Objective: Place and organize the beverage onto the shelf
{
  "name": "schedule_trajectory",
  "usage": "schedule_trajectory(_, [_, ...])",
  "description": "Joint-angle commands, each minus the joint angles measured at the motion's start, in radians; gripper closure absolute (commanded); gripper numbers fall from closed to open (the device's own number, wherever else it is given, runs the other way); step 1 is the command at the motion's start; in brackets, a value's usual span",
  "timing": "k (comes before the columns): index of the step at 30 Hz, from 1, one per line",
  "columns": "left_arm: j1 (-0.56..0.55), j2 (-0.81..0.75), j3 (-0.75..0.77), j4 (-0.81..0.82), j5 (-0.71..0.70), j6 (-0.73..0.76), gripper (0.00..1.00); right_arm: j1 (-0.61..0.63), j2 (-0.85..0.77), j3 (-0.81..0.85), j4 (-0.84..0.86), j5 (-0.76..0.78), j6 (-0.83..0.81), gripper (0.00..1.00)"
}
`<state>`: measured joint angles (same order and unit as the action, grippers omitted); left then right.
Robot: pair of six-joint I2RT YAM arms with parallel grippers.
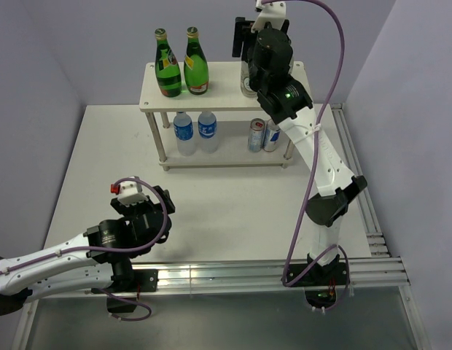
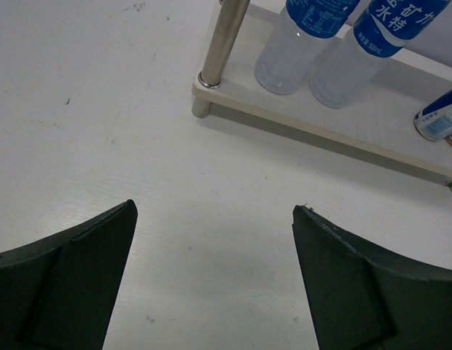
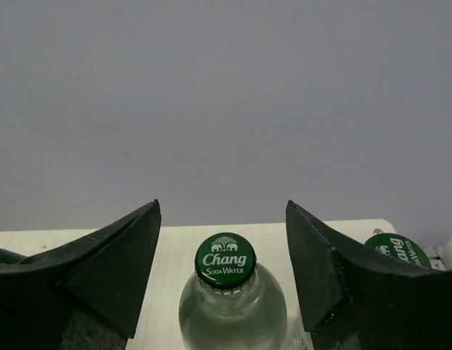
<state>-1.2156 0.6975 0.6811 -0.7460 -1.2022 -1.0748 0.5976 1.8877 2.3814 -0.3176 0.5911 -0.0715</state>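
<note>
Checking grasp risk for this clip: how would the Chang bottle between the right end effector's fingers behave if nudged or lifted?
The Chang bottle looks like rigid, smooth glass, so possibly slippery and breakable. Narrow-necked and upright, it could tip if pushed near the cap.

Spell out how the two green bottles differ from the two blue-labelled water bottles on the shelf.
The green bottles stand on the top board of the shelf; the water bottles stand on the bottom board. The green bottles are dark green; the water bottles are clear with blue labels. Both pairs stand upright, side by side, toward the left end.
</note>
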Motion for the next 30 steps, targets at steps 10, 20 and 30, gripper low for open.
schedule_trajectory(10, [-0.005,0.010,0.011,0.005,-0.016,0.003,0.05,0.013,-0.111,-0.108,0.067,0.033,0.032,0.17])
schedule_trajectory(20, [-0.005,0.025,0.015,-0.012,-0.026,-0.017,0.05,0.132,-0.383,-0.431,0.169,0.156,0.036,0.17])
schedule_trajectory(30, [-0.005,0.080,0.003,0.137,-0.005,0.137,0.06,0.415,-0.991,-1.239,0.025,0.217,0.432,0.12])
